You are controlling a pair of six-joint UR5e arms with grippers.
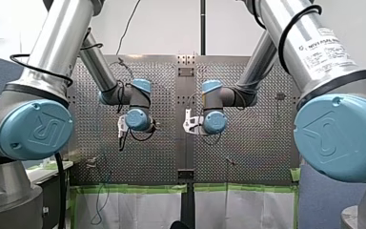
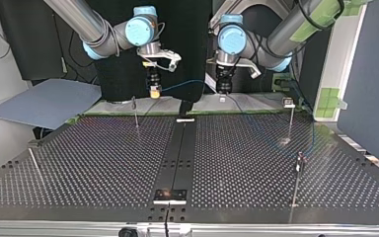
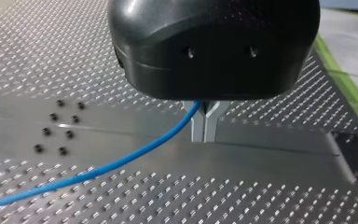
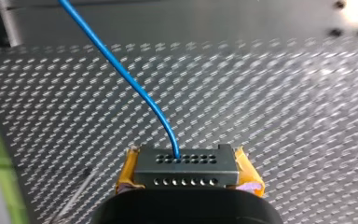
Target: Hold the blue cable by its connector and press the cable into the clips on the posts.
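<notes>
The right hand (image 2: 154, 92) has its yellow pads (image 4: 127, 175) clamped on the grey connector (image 4: 186, 173). The left hand (image 3: 204, 122) has its metal fingers (image 3: 196, 126) pinched shut on the blue cable (image 3: 121, 163) farther along. The cable spans the air between them, above the table (image 2: 94, 163) near the middle of its arm-side edge. It appears seated in no post (image 2: 290, 118) so far.

Recommendation: hold the span taut, bring it square over a clip (image 2: 288, 102) and press straight down. Avoid twisting the cable at the connector.
</notes>
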